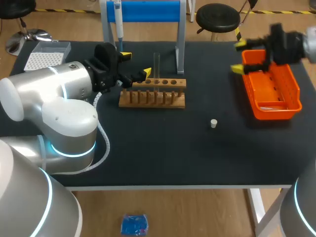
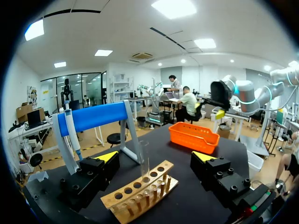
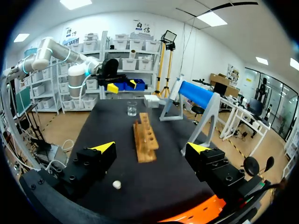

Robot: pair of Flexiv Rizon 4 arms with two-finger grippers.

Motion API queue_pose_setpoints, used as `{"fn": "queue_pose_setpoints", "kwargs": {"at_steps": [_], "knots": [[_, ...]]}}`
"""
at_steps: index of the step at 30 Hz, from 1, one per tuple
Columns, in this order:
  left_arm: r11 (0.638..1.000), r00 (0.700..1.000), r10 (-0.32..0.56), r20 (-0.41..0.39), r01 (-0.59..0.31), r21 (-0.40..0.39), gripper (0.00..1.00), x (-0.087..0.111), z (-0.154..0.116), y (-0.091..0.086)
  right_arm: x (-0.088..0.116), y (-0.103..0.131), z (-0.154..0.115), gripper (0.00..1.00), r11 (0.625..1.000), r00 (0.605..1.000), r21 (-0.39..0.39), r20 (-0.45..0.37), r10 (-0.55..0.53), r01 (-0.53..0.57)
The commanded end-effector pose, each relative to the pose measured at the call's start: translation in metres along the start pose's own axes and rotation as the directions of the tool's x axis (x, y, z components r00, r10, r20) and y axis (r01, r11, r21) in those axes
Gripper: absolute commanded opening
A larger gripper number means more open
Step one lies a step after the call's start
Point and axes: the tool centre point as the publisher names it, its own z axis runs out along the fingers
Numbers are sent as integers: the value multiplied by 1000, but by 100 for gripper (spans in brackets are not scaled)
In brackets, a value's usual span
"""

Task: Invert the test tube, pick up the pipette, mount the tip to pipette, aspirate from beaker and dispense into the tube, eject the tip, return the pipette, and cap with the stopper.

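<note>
Spread wide, the left hand point(image 1: 136, 64) sits at the 9 o'clock end of the wooden rack point(image 1: 153, 93). The test tube point(image 1: 157, 65) stands upright in a rack hole just ahead of the gap between the yellow fingertips point(image 2: 108, 156), and neither touches it. The right hand point(image 1: 238, 57) is also spread and holds nothing, poised at the far end of the orange tray point(image 1: 291, 96), at 3 o'clock from the rack.

The tube is thin, clear and smooth-walled, most likely glass, so the pinch is the risky part. If the fingers close off-centre, a tip could shove the tube sideways against its hole, and it could jam or crack. Too light a grip may let it slide through the hard tips as it is turned over. The rack is a light block of pale wood with a row of holes above a row of pegs. It rests loose on the matte black surface point(image 1: 148, 158), so a sideways nudge could skid it. It could also lift with the tube if the tube binds.

The stopper point(image 1: 213, 123) is a small pale plug at 4 o'clock from the rack and could roll if bumped. The pipette point(image 1: 117, 22) hangs on the blue-barred stand point(image 1: 148, 11) at 12 o'clock. The beaker point(image 3: 132, 108), small and clear, stands beyond the rack in the right wrist view.
</note>
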Motion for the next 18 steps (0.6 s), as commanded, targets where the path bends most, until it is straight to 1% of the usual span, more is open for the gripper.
{"fn": "queue_pose_setpoints", "kwargs": {"at_steps": [1, 3, 6, 8, 11, 15, 16, 18], "knots": [[1000, 1000, -1, -4, 1, 1, 100, -1, 0, 0, 53, -31, -56, 100, 999, 1000, -32, -14, 26, -26], [1000, 1000, -1, -4, 1, 1, 100, -1, 0, 0, 61, -42, -56, 100, 999, 999, -27, -16, 32, -33], [1000, 1000, -1, -4, 1, 1, 100, -1, 0, 0, 82, -59, -55, 100, 999, 998, -19, -41, 49, -50], [1000, 1000, -1, -4, 1, 1, 100, -1, 0, 0, 92, -67, -49, 100, 997, 994, -19, -73, 76, -77], [1000, 1000, -1, -4, 1, 1, 100, -1, 0, 0, 106, -80, -37, 100, 997, 993, 2, -89, 77, -77], [1000, 1000, -1, -4, 1, 1, 100, -1, 0, 0, 121, -92, -18, 100, 999, 997, 41, -71, 32, -29], [1000, 1000, -1, -4, 1, 1, 100, -1, 0, 0, 123, -95, -13, 100, 999, 997, 40, -74, 36, -33], [1000, 1000, -1, -4, 1, 1, 100, -1, 0, 0, 124, -100, -4, 100, 998, 999, 60, -46, 17, -14]]}}
